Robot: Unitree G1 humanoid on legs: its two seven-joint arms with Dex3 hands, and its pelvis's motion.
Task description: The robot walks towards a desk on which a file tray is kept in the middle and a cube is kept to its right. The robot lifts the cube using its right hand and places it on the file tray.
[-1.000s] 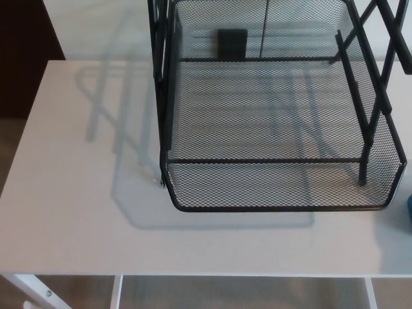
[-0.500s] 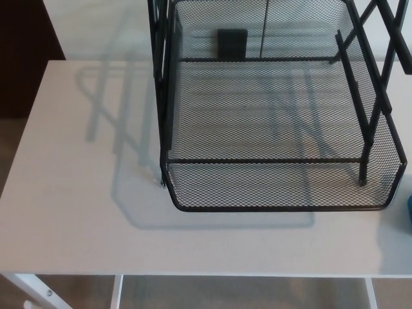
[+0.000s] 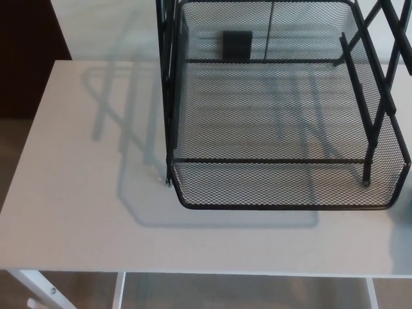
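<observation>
A black wire-mesh file tray (image 3: 277, 207) stands on the white desk (image 3: 77, 212) and fills the upper right of the head view. Its upper tier is empty, and black side struts (image 3: 376, 96) cross on its right. The cube does not show in this view. Neither of my hands nor any part of my arms is in the picture.
The desk's front edge runs along the bottom, with white legs (image 3: 38, 291) and floor below it. A small black plate (image 3: 237, 45) is fixed to the tray's back wall. A dark brown surface (image 3: 26, 58) lies beyond the desk's left edge.
The whole picture has shifted a little to the right, so the camera moved. The blue sliver at the right border has slipped out of the frame.
</observation>
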